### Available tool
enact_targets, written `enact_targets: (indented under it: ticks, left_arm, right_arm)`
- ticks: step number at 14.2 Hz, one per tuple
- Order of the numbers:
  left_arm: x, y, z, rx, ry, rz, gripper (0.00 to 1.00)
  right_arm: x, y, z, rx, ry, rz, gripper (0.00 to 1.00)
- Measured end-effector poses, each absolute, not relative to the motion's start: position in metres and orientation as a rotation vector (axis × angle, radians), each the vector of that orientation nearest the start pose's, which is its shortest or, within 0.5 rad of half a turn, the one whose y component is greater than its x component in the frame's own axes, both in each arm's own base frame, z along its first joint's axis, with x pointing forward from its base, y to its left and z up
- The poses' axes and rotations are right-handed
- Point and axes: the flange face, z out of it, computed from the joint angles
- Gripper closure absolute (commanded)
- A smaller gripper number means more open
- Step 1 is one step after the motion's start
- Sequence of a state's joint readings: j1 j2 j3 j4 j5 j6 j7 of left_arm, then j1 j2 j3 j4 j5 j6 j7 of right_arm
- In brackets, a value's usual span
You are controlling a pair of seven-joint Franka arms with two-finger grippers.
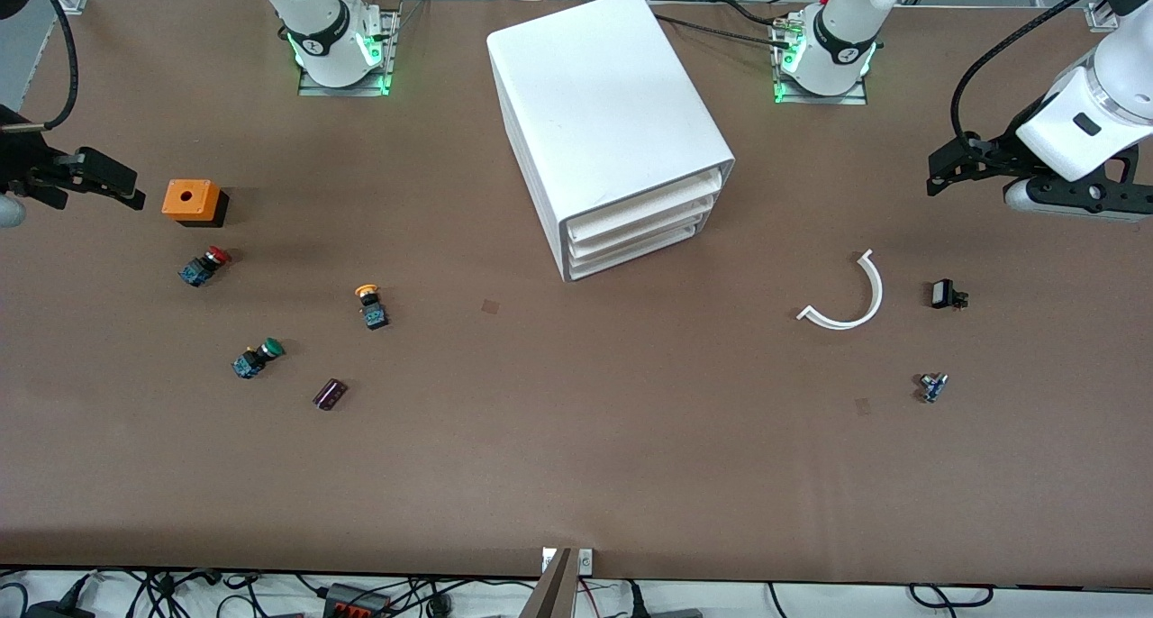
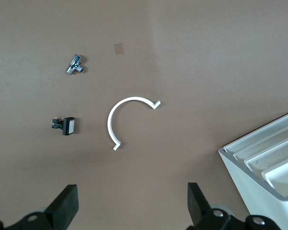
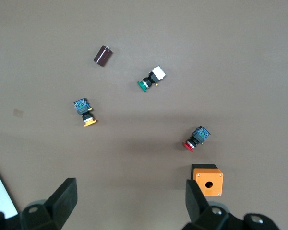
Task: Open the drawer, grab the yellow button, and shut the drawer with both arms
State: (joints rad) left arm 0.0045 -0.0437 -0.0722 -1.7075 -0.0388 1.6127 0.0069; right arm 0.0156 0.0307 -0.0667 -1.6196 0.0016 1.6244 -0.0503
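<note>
Two grippers of mine are hanging spread and empty at the two ends of the desk point(image 1: 576, 474), neither touching anything. My left gripper point(image 1: 937, 181) is hovering over bare desk at the left arm's end; my right gripper point(image 1: 135, 195) is hovering just beside an orange box point(image 1: 191, 200) at the right arm's end.

Taking the front view as a clock face centred on the cabinet point(image 1: 612, 122), the drawer point(image 1: 644, 205) is sitting shut, topmost of three fronts facing roughly five o'clock. That front is lying at about nine o'clock from my left gripper, its long edge running from about eight o'clock up toward two, so I judge the left arm better placed to pull it. The button point(image 1: 368, 301) is lying out on the desk, not inside anything, at about four o'clock from my right gripper, yellow cap pointing toward twelve, body toward six; my right arm is nearer. A red-capped button point(image 1: 205, 265) and a green-capped button point(image 1: 258, 357) are lying well apart from it. Brown desk is stretching open between everything, giving plenty of room.
</note>
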Motion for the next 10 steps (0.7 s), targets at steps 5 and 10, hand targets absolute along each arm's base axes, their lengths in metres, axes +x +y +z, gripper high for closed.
enact_targets:
  ticks: [5,10]
  left_arm:
    - [0.5395,-0.0414,0.5875,-3.172,0.114,0.083,0.00]
    - [0.5394,-0.0416,0.5874,-3.172,0.115,0.085,0.00]
  right_arm:
    - [0.5660,-0.0283,0.5841,-3.140,0.002,0.039,0.00]
    - [0.5657,-0.0283,0.5846,-3.140,0.000,0.038,0.00]
